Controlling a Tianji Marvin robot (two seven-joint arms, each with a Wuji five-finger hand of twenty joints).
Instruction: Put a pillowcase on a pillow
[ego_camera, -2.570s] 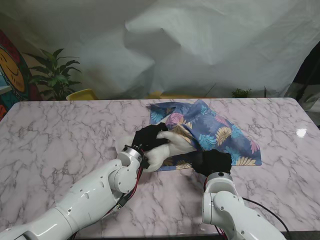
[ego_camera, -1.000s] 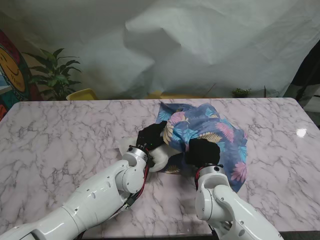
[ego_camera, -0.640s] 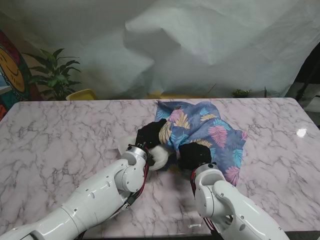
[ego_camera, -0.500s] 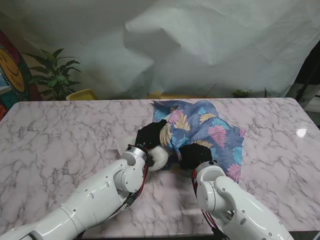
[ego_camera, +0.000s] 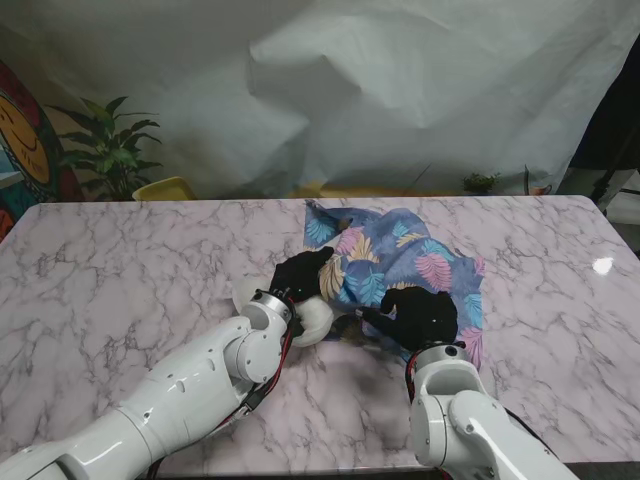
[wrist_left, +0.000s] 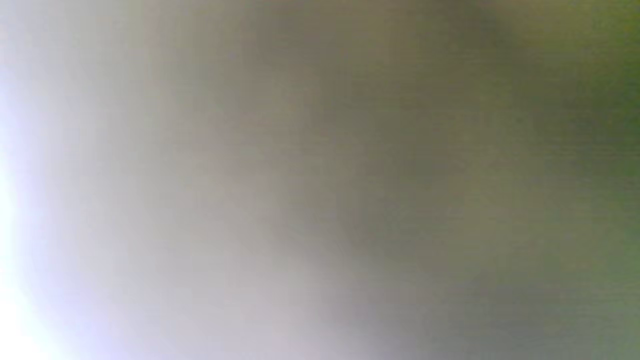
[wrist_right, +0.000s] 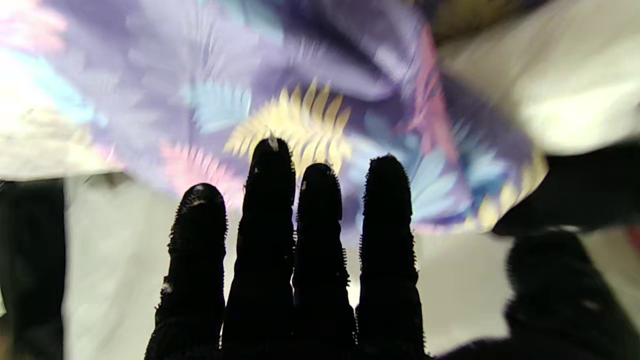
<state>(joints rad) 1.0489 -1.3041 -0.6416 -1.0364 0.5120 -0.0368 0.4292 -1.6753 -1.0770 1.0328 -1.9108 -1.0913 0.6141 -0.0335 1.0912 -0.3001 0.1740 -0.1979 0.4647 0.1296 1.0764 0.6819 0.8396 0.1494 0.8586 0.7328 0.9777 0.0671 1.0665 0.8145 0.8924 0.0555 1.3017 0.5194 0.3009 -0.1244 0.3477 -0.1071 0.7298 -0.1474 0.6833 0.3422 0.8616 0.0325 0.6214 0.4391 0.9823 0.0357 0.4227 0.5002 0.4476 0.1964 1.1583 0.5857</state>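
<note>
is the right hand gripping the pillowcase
No: in the right wrist view the right hand has its fingers straight and apart, short of the pillowcase.

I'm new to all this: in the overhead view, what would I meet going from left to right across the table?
Left hand → white pillow → right hand → the pillowcase's right edge.
</note>
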